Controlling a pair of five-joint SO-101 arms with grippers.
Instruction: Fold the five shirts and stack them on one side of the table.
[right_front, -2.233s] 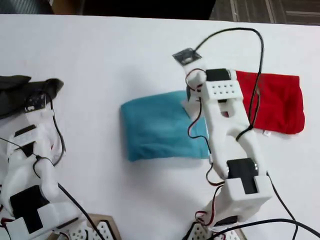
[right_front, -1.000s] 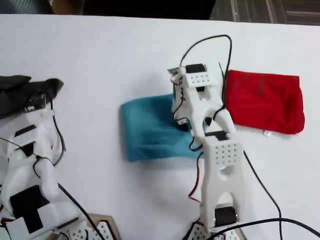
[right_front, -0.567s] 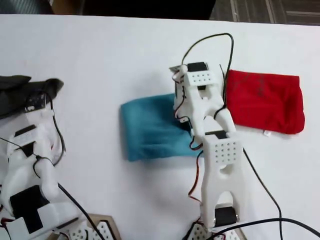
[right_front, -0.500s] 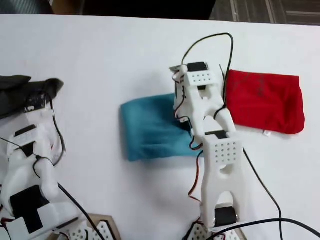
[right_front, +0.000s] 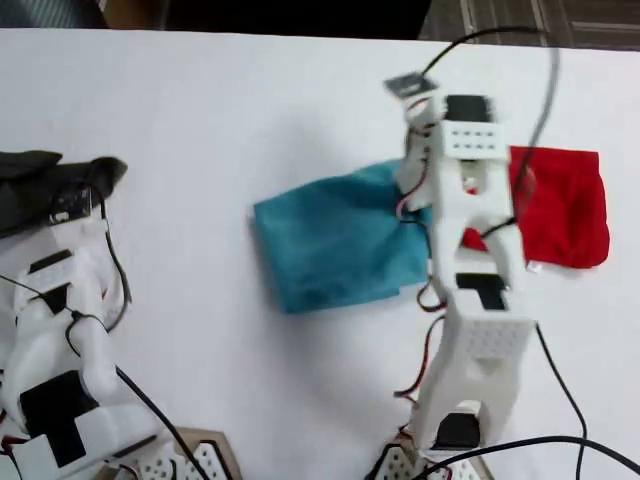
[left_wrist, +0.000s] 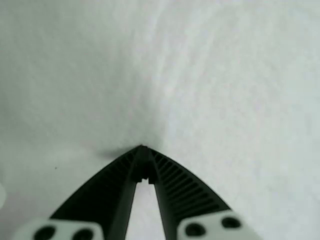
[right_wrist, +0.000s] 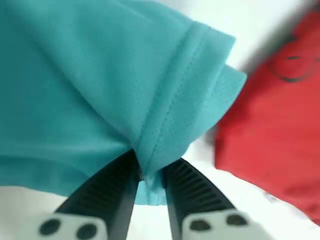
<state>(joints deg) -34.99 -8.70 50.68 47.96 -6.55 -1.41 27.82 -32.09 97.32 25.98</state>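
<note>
1. Surface: white, seen from above in the high view. Clock directions below are read on that view.
2. Teal shirt: folded to a rough rectangle near the middle of the surface and lying skewed, with its long edges running from 8 o'clock up towards 2 o'clock. The cloth is smooth and flat over most of its area. Its 2 o'clock corner is gathered and raised under the right arm.
3. Teal shirt, right wrist view: a fine-knit fabric with a stitched hem band (two parallel seam lines). The band runs down into the grasp, and a loose fold stands out beside it.
4. Right arm's fingers: black and ribbed, set narrow and pinching the hem band of the teal shirt between them.
5. Red shirt: a folded rectangle at 3 o'clock of the teal shirt and just beside it. The arm hides the junction between the two, so contact cannot be judged. A small white tag lies at its 6 o'clock edge.
6. Dark garment: a crumpled heap at the 9 o'clock edge of the surface, with the left arm at its 6 o'clock side.
7. Left arm's fingers: closed tip to tip, holding nothing, over bare white surface.
</note>
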